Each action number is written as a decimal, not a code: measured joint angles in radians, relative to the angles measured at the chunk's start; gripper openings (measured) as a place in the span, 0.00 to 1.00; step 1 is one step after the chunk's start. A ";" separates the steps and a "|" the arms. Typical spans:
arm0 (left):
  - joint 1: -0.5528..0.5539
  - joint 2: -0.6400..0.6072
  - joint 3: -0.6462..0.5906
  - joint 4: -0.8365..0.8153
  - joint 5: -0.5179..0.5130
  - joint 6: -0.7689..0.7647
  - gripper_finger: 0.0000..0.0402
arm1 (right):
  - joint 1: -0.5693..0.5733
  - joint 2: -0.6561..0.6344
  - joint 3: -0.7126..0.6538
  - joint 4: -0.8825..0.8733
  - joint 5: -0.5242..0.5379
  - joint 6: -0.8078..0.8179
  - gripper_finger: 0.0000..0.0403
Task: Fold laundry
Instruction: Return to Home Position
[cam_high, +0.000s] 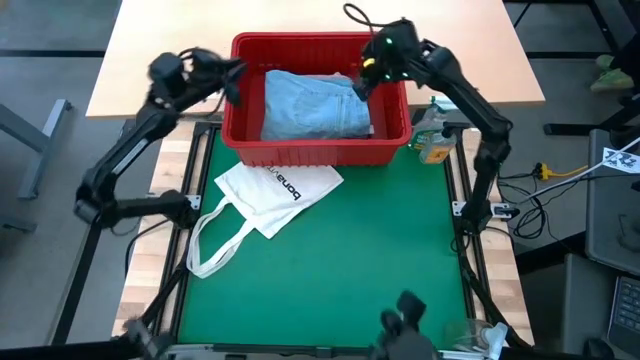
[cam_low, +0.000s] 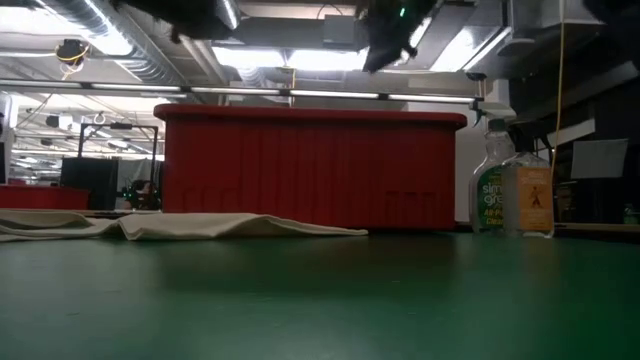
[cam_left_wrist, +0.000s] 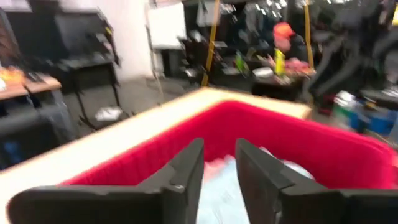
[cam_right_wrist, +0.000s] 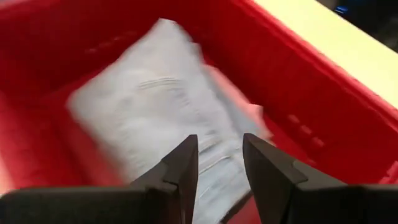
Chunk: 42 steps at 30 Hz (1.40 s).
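Overhead straight down, table-level looking across, 2 wrist views close over shared red basket (cam_high: 310, 152)

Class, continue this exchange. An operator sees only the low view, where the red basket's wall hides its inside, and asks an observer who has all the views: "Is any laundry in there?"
Observer: Yes, folded light blue jeans lie on top inside the red basket.
Operator: Where are the grippers?
Observer: The left gripper is over the basket's left rim, the right gripper over its right end.
Operator: Holding anything?
Observer: No, the wrist views show both open and empty.
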 joint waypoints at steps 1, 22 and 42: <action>-0.004 -0.040 0.000 -0.067 0.010 0.000 0.21 | 0.017 -0.025 0.000 -0.021 -0.018 0.000 0.31; -0.684 -0.453 -0.416 -0.168 -0.195 -0.146 0.00 | 0.565 -0.498 -0.519 0.027 -0.069 0.081 0.31; -0.818 -0.697 -0.811 0.075 -0.219 -0.180 0.00 | 0.710 -1.346 -1.824 0.932 -0.001 0.406 0.31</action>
